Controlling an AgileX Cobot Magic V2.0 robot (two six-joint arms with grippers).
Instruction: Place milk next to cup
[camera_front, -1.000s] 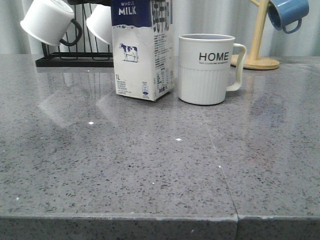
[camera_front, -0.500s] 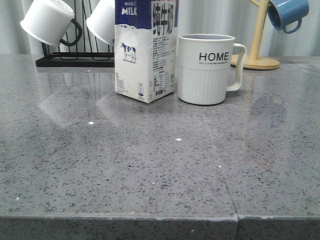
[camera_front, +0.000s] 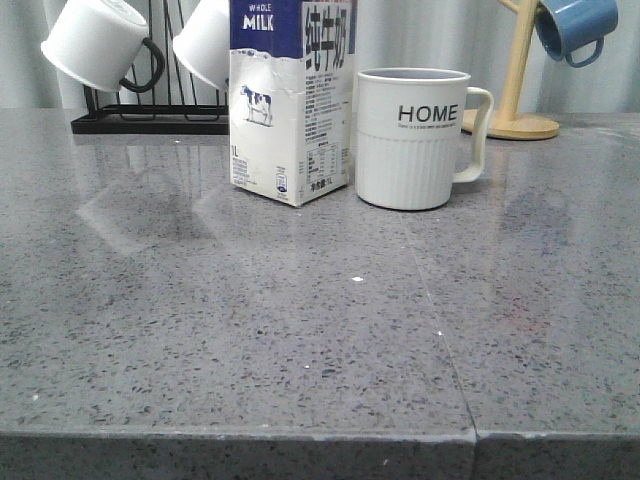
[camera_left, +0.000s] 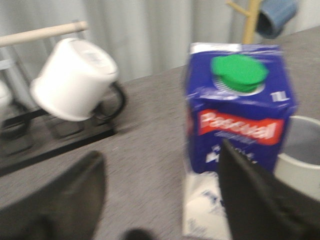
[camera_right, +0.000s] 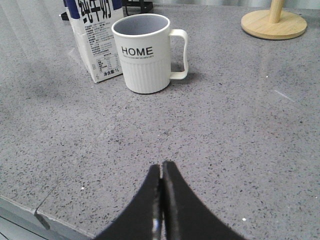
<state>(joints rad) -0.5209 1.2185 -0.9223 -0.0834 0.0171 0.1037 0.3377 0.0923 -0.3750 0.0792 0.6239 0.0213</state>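
The milk (camera_front: 290, 100) is a tall white carton with a dark blue top, "MILK" in white letters, a little cow picture on the front and a side panel packed with fine print (plus big Chinese characters up top). From the left wrist view you can also see a green screw cap (camera_left: 238, 73) and a red label band on the sloped blue top. It stands upright on the grey speckled surface (camera_front: 300, 330), just beside the cup (camera_front: 415, 138), which is a white mug reading "HOME" with a ribbed lower half and a pale loop handle.

The left end effector (camera_left: 160, 200) has its fingers spread wide apart, holding nothing; the carton sits just beyond its fingertips, nearer one finger. The right end effector (camera_right: 161, 200) has its fingers pressed together, empty, with the cup and carton well ahead of its tips.
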